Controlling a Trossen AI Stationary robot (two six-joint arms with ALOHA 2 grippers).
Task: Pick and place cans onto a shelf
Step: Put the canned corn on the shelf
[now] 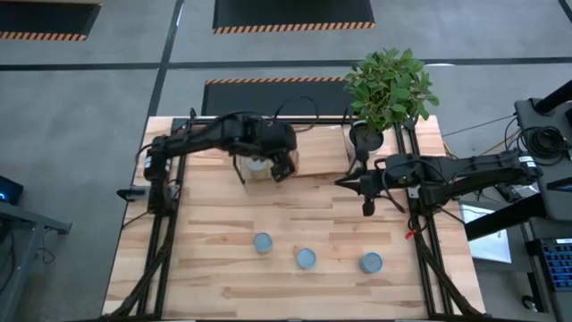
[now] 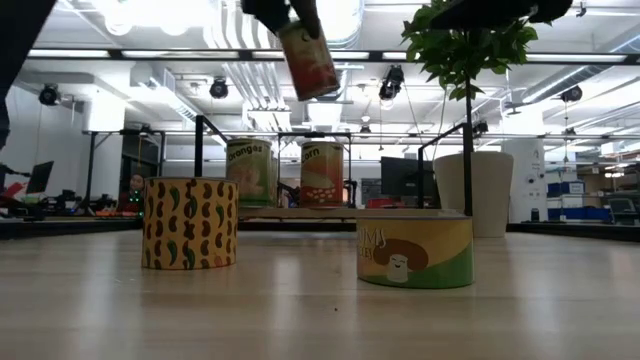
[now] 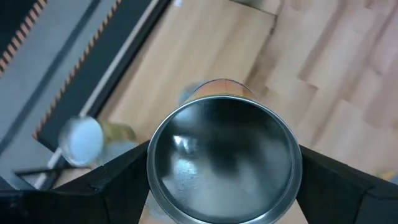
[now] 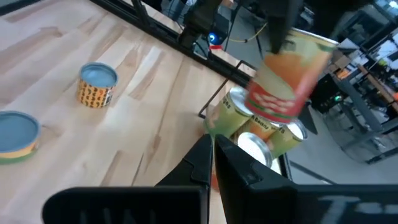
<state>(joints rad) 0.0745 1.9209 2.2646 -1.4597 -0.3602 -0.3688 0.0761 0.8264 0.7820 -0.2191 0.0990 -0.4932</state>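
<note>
Placing step in hand: left gripper (image 1: 268, 167) clamped wide around red-labelled can (image 2: 308, 60), tilted above shelf (image 1: 308, 161). Right gripper (image 1: 350, 182) closed, empty, waiting. Next: level, lower beside shelved cans (image 2: 322, 174).

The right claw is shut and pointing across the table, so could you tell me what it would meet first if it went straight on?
Probably the cans on the shelf, which lie just ahead of the right claw. The can held by the left claw hangs higher, likely above that line; depth is unclear.
</note>
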